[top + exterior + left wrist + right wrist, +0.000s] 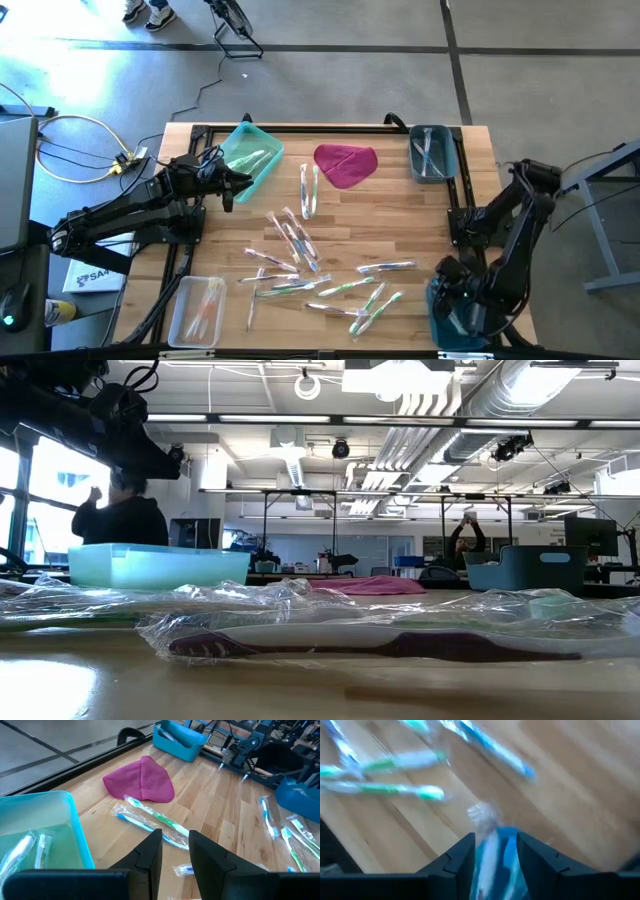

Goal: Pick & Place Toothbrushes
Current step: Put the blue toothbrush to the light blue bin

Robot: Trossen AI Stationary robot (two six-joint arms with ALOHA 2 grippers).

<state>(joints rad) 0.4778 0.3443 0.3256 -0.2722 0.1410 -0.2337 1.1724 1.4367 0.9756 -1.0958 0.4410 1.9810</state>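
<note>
Looking down in the high view, the brushes [300,262] lie scattered across the table's [400,215] middle and lower centre, with two more by the pink cloth [346,164]. Bins sit at the corners, probably so each colour has its own drop spot: a teal bin [250,153] upper left, a blue-grey bin [432,155] upper right, a clear bin [197,309] lower left, a blue bin [447,312] lower right. The left gripper [232,184] hangs just beside the teal bin's near edge; the right gripper [452,290] is over the blue bin at the table's lower right corner. Open wood around the pile leaves room to approach.

From table height in the low view, a wrapped dark-handled brush [380,645] lies closest, across the frame's lower middle.

At the left wrist, the fingers [149,851] stand slightly apart and hold nothing; a green brush [159,817] lies just ahead, the teal bin at lower left already holding some.

At the right wrist, the fingers [460,857] stand part open over the blue bin and hold nothing.
</note>
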